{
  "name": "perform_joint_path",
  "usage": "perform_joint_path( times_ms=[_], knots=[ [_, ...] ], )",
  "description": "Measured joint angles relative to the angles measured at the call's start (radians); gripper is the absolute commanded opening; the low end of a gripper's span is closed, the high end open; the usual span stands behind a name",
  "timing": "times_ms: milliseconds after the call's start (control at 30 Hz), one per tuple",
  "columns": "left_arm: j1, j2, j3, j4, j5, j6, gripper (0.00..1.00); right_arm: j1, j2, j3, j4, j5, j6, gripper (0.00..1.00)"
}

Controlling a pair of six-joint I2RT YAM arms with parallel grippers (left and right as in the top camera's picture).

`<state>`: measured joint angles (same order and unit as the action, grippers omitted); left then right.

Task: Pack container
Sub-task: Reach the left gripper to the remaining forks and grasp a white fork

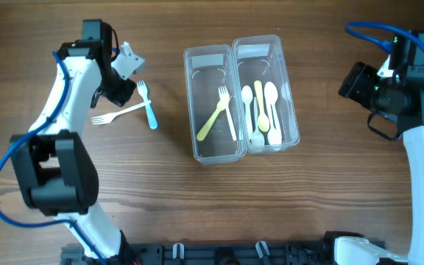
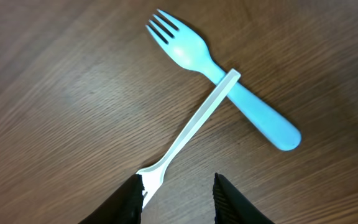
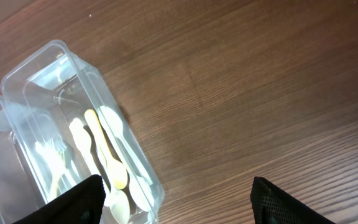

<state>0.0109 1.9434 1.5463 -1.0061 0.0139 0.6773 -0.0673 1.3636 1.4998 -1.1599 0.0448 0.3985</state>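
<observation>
Bench (image 1: 330, 191) of wood grain carries two clear containers side by side at centre, long walls touching. Left container (image 1: 191, 110) holds a yellow fork (image 1: 213, 119) and a packed white fork (image 1: 230, 118). Right container (image 1: 294, 103) holds spoons (image 1: 263, 110), white and yellow, lying lengthwise.

Left of the containers and well apart from them, a blue fork (image 2: 229, 84) and a loose white fork (image 2: 194, 121) lie crossed on the bench. The white handle end rests on top of the blue handle.

Left claw (image 2: 178, 186) hangs over the loose white fork's head end, fingers apart, nothing gripped. The head is partly hidden behind one finger, but the claw is not touching it.

Right claw (image 3: 179, 196) has fingers wide apart and empty, over bare bench right of the containers.

Open bench lies all round the crossed forks and between them and the containers.

The left wrist view shows which fork lies on top. Only overhead shows both containers' contents whole. Right wrist view catches the containers at its left edge, with spoons seen through the clear wall.
</observation>
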Motion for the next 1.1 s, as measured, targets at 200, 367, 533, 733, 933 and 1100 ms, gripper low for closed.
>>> perform_joint_path(
  times_ms=[200, 367, 533, 733, 933, 1100],
  knots=[
    [0.004, 0.11, -0.001, 0.004, 0.015, 0.112, 0.59, 0.0, 0.0, 0.0, 0.001, 0.0, 0.0, 0.75],
    [0.004, 0.171, -0.004, 0.027, 0.011, 0.186, 0.49, 0.0, 0.0, 0.0, 0.014, 0.0, 0.0, 0.75],
    [0.004, 0.174, -0.004, 0.055, -0.011, 0.279, 0.34, 0.0, 0.0, 0.0, 0.002, 0.002, 0.0, 0.75],
    [0.004, 0.175, -0.007, 0.059, -0.019, 0.334, 0.33, 0.0, 0.0, 0.0, -0.001, 0.016, 0.0, 0.74],
    [0.003, 0.18, -0.057, 0.097, -0.024, 0.373, 0.32, 0.0, 0.0, 0.0, -0.003, 0.02, 0.0, 0.74],
    [0.003, 0.166, -0.083, 0.118, -0.019, 0.385, 0.04, 0.0, 0.0, 0.0, -0.006, 0.021, 0.0, 0.73]
  ],
)
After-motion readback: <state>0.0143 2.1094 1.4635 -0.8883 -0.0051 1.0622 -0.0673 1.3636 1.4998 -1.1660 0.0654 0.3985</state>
